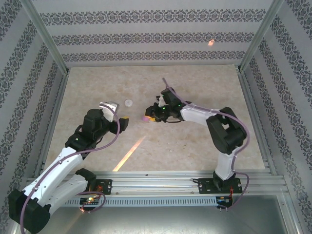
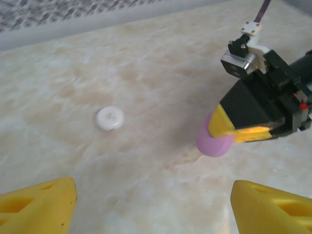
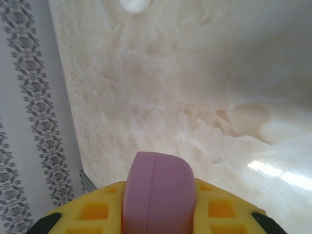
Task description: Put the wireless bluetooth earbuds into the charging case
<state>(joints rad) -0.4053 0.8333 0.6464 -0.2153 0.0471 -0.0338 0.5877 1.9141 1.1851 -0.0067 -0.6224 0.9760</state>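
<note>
Your right end effector (image 1: 147,118) is pinching the charging case (image 1: 145,119) near the middle of the tabletop (image 1: 195,87). From the right wrist view, the pink case (image 3: 158,192) sits squeezed between the two yellow pads (image 3: 92,209), one on each side. Its rounded end pokes out past them, and a faint seam runs along its length.

From the left wrist view, the same case (image 2: 214,142) hangs at the tip of the right end effector (image 2: 218,136) with its lower end a few centimetres above the tabletop. It does not touch the surface.

Your left end effector (image 1: 123,122) is just to the left of the case and apart from it. Its fingers (image 2: 39,204) are spread wide with nothing between them. In its own wrist view, the two yellow tips sit at the bottom corners with bare tabletop in the gap.

A small white disc (image 1: 128,103) lies flat on the tabletop a little beyond both end effectors, away from the arm bases. You can also see it in the left wrist view (image 2: 109,118) and at the top edge of the right wrist view (image 3: 134,4).
</note>
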